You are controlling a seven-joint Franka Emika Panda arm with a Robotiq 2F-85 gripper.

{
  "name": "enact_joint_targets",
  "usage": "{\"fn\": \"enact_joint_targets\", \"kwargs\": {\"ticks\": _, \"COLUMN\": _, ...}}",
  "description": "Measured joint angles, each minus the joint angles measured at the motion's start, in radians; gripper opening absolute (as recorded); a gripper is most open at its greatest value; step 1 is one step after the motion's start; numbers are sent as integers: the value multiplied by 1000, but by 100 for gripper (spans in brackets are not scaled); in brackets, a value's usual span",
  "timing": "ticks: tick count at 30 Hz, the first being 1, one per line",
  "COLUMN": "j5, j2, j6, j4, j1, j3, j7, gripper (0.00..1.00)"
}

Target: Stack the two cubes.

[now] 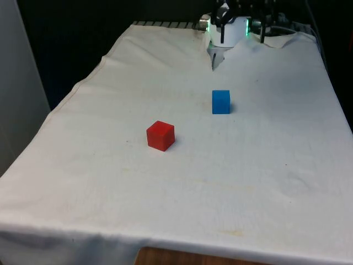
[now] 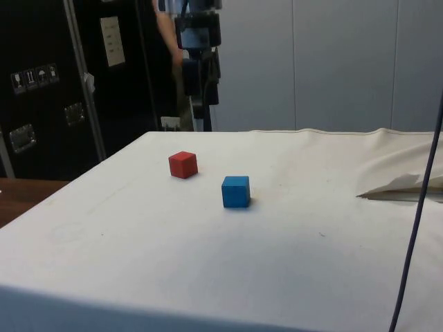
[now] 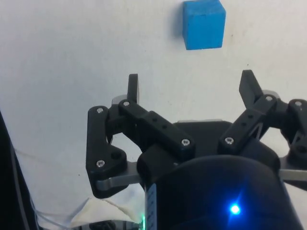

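Two cubes sitting apart on the white cloth (image 1: 259, 182), nothing stacked yet; blue cube (image 1: 221, 102) flat on the cloth a bit past the middle of the table, red cube (image 1: 160, 136) nearer the camera and off toward the front view's left, turned a little so one corner faces forward; clear gap of bare cloth between them, not touching; from the side view, same story, blue cube (image 2: 236, 191) closer to that camera, red cube (image 2: 183, 164) farther back, both resting square on the cloth (image 2: 208, 263); over in the wrist view, gripper (image 3: 189, 88) up in the air above the cloth (image 3: 72, 48), fingers spread wide and holding nothing at all; black fingertips (image 3: 133, 86) hanging clear of the surface, blue cube (image 3: 204, 24) out ahead of them, roughly in line with the gap but well short of being between the fingers; cloth a bit rumpled at the far end of the table in the front view, with a raised fold (image 2: 401, 187) visible at the side view's right; dark cable (image 2: 419, 200) running down the right side of the side view; a person's arm (image 2: 166, 31) showing at the back of the side view, near the dark cabinets (image 2: 41, 90).
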Motion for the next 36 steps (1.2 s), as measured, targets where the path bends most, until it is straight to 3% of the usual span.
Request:
{"fn": "enact_joint_targets", "kwargs": {"ticks": 4, "j5": 0, "j2": 7, "j6": 17, "j4": -11, "j1": 0, "j3": 2, "j7": -6, "gripper": 100}}
{"fn": "enact_joint_targets", "kwargs": {"ticks": 9, "j5": 0, "j2": 16, "j6": 94, "j4": -47, "j1": 0, "j3": 2, "j7": -31, "gripper": 100}}
{"fn": "enact_joint_targets", "kwargs": {"ticks": 22, "j5": 2, "j2": 43, "j6": 218, "j4": -97, "j1": -1, "j3": 2, "j7": -75, "gripper": 100}}
{"fn": "enact_joint_targets", "kwargs": {"ticks": 36, "j5": 49, "j2": 146, "j6": 330, "j4": -121, "j1": -11, "j3": -4, "j7": -115, "gripper": 100}}
